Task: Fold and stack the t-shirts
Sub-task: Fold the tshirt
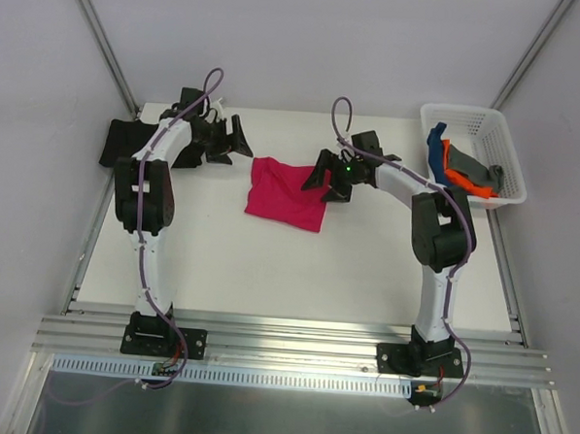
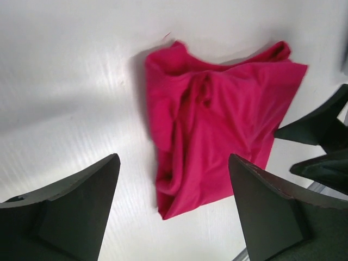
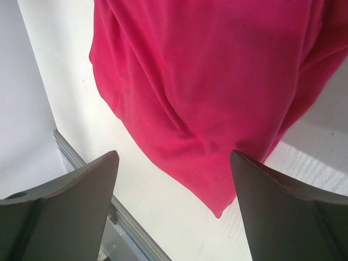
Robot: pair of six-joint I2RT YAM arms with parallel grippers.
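One crimson t-shirt (image 1: 286, 195) lay mid-table, loosely bundled and, I judged, not yet neatly folded. The right gripper (image 1: 323, 178) hung over its right edge, jaws apart, empty. The left gripper (image 1: 238, 141) hovered beyond its far-left corner, jaws wide, empty. Further left lay a black t-shirt (image 1: 119, 142). Far right, the basket (image 1: 471, 112) held blue, orange and grey shirts (image 1: 462, 177), seemingly unfolded.

Legible text: none.
No word, brand or number can be read on the pink shirt (image 1: 287, 199) or the basket (image 1: 459, 109).
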